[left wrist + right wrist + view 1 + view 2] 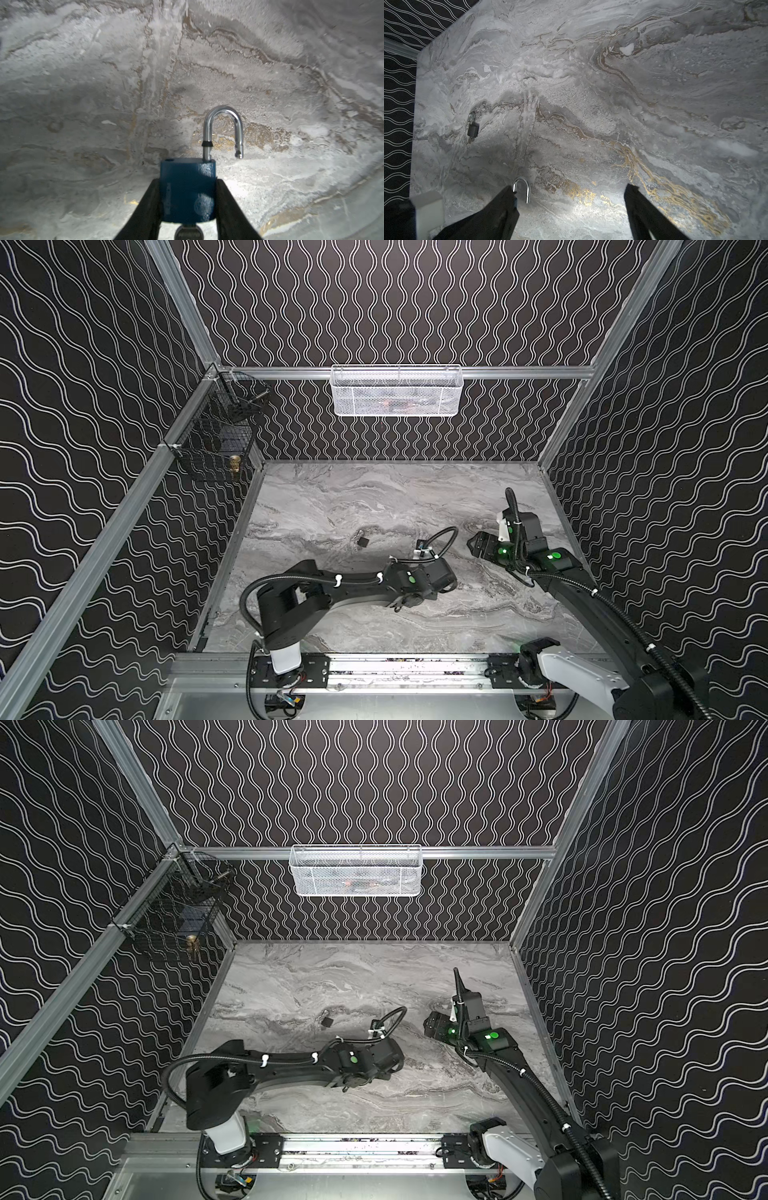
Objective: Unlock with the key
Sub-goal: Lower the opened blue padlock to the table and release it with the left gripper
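- We count two padlocks. A blue padlock (187, 191) sits in the left hand (187, 180), over the table (332, 497). A dark padlock (362, 540) lies alone on the table, well apart from both hands.
- We count one key (188, 232), seated in the underside of the blue padlock.
- We also count two baskets on the rails, a white basket (397, 391) and a black wire basket (216, 439).
- The left hand is grasping the blue padlock by the sides of its painted body.
- Its chrome shackle (223, 128) stands unlatched. One leg, ringed in black, stays in the body, and the free end is swung clear of its hole.
- The right hand (570, 187) is released, with its fingers wide and nothing between them. It is well apart from that shackle.
- The key's head is cut off at the picture's edge.
- In both top views the left wrist hides the blue padlock.
- We cannot tell whether the dark padlock carries a key, nor what the baskets hold.
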### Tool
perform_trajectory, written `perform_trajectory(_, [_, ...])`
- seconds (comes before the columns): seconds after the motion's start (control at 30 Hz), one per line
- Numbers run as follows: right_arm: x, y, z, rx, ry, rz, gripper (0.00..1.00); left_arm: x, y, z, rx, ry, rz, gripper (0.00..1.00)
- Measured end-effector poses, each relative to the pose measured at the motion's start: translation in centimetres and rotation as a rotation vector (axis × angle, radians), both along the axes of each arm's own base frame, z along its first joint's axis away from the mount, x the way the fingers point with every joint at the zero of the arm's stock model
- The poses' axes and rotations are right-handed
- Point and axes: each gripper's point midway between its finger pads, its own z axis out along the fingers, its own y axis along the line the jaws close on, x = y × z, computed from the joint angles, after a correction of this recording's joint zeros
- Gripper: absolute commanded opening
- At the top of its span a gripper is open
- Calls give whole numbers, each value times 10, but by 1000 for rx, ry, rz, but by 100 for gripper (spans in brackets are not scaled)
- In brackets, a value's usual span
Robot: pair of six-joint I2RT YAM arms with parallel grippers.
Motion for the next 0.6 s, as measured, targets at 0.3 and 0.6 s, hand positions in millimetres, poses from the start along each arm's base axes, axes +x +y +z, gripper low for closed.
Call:
perform_trajectory(0.3, [1,-9,-6,14,8,-29,85,-1,-5,-32,94,30,16,1])
perform_trajectory(0.6, [0,-10,-6,26,2,-29,85,-3,-2,-44,100,44,32,45])
